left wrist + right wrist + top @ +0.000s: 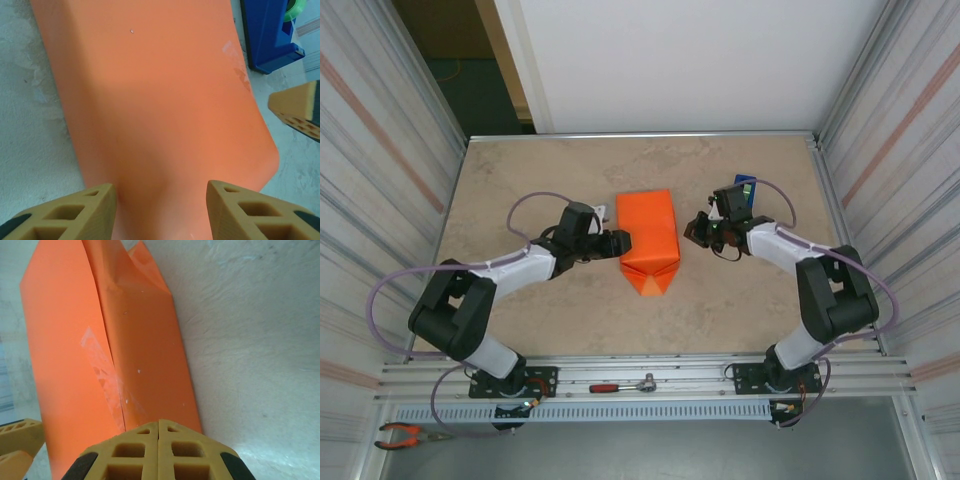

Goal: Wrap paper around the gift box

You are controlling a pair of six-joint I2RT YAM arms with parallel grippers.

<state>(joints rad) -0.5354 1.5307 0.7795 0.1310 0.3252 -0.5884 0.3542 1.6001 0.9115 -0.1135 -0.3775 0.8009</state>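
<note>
Paper (648,238) sits mid-worktop (520,180), wrapped tight into a long block shape btwn the two arms. Its near end is folded into triangle flaps, far end squared off. From the right wrist, the paper (60,340) has a lengthwise seam w/ a clear tape strip (101,366) over it, crinkled toward the far end. Left end effector (620,243) is right at the parcel's left side; can't tell contact from above. In its own view the left end effector (160,212) is part-way open, fingers (75,215) apart, w/ the orange surface running on past the gap, not clamped on it. Right end effector (693,228) is near the parcel's right side, slightly apart from it. Its own view shows the right end effector (159,445) closed, pads pressed together on nothing, tips by the paper's edge. Blue tape dispenser (745,187) w/ green roll (295,10) stands behind the right arm. Red-handled ratchet (623,385) lies on the front rail, pliers (405,435) at bottom left.
</note>
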